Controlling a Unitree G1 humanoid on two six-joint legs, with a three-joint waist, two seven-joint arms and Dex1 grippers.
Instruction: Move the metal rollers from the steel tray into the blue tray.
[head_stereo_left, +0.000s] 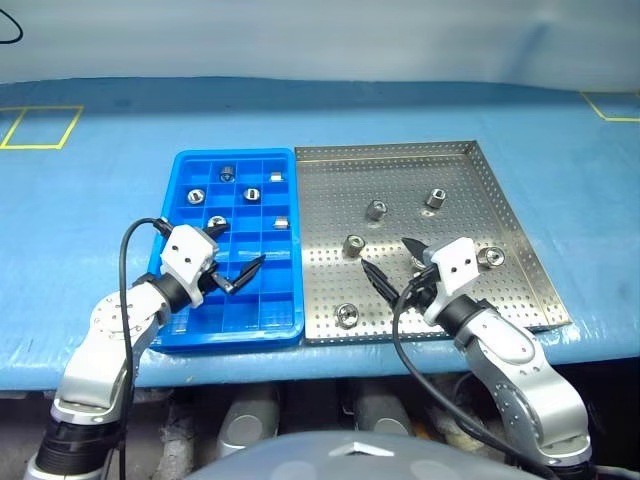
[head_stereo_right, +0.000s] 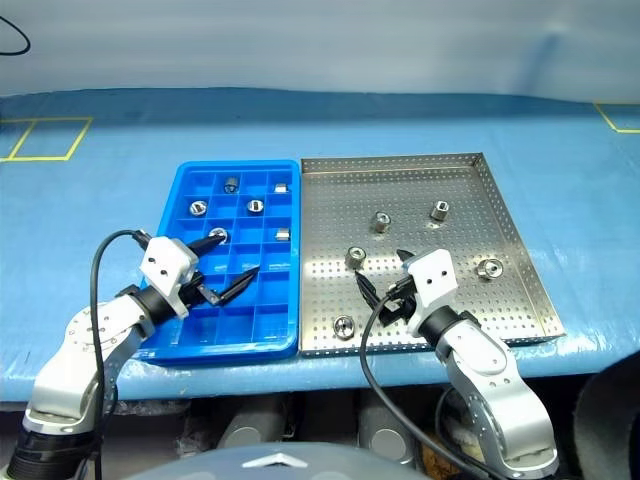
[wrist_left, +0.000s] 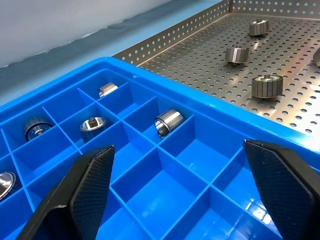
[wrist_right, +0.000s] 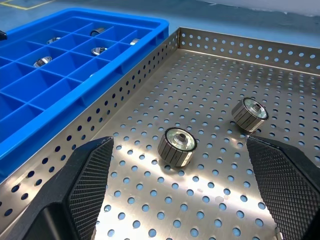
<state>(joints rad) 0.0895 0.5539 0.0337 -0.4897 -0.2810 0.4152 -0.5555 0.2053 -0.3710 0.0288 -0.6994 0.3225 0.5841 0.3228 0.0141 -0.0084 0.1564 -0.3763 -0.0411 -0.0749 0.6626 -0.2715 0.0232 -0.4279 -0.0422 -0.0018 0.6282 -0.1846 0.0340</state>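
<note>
Looking down from the head camera, I see six metal rollers loose on the steel tray, while the right gripper partly blocks my sight of the tray floor near its front edge. Beside the steel tray's left rim sits the blue tray, touching it, with rollers already in several far compartments; a few are hard to make out. My left gripper hovers over the blue tray's near half, jaws wide and empty. My right gripper hangs over the steel tray, jaws wide, empty, one roller between the fingers' line of sight.
</note>
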